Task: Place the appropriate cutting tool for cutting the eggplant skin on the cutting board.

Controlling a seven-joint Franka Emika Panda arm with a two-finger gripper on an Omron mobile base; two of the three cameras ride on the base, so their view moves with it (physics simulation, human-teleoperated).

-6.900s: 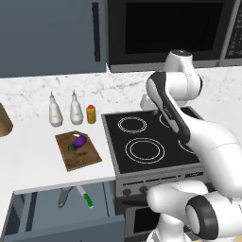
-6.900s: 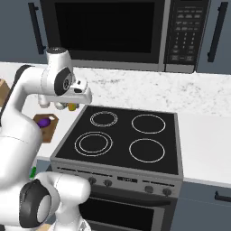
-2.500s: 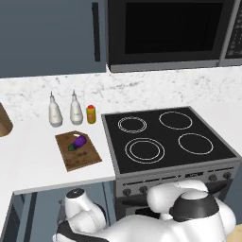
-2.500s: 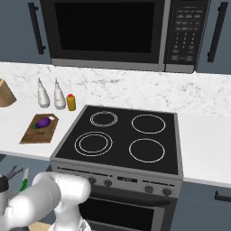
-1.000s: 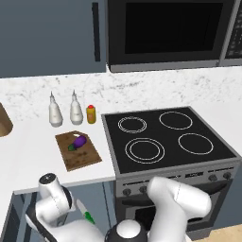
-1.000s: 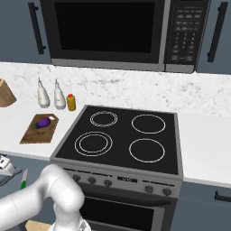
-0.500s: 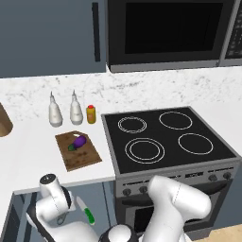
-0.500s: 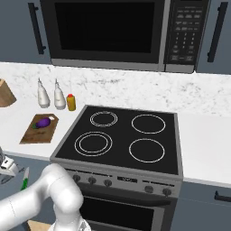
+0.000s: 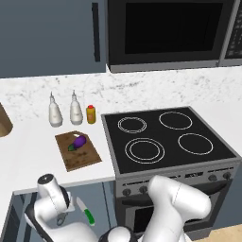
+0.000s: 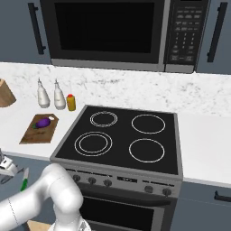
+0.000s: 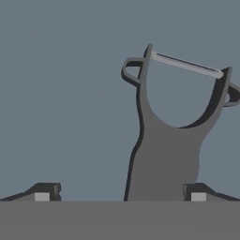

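— Down in the drawer [image 9: 19, 212] below the counter, what is nearest the hand?

— Seen from the hand, the peeler [image 11: 176, 140] lies flat on the blue-grey drawer floor. Its grey handle runs down to the bottom of the view and its forked head with a thin blade points away. The gripper [image 11: 120, 194] is spread wide. Its two dark fingertips [image 11: 44, 192] stand well apart with the handle between them, closer to the one on the right of the view. Nothing is clamped.

— And from the base cameras?

— On the left base view the white arm bends down at the lower left, its hand low over the drawer. Just beside it lies a knife [image 9: 85, 211] with a green handle and a white blade.

— Where is the board?

— Further back, on the white counter [image 9: 28, 160] left of the stove [image 9: 165, 142]. The brown board [image 9: 82, 158] lies flat, and the purple eggplant [image 9: 79, 141] rests on its far half, green stem toward the left.

— Behind that?

— Two white bottles [image 9: 55, 115] and a small yellow jar [image 9: 91, 114] stand in a row near the marbled wall. An angular wooden block [image 9: 4, 122] sits at the far left edge. The stove has four ring burners, and a dark microwave [image 9: 165, 30] hangs above it
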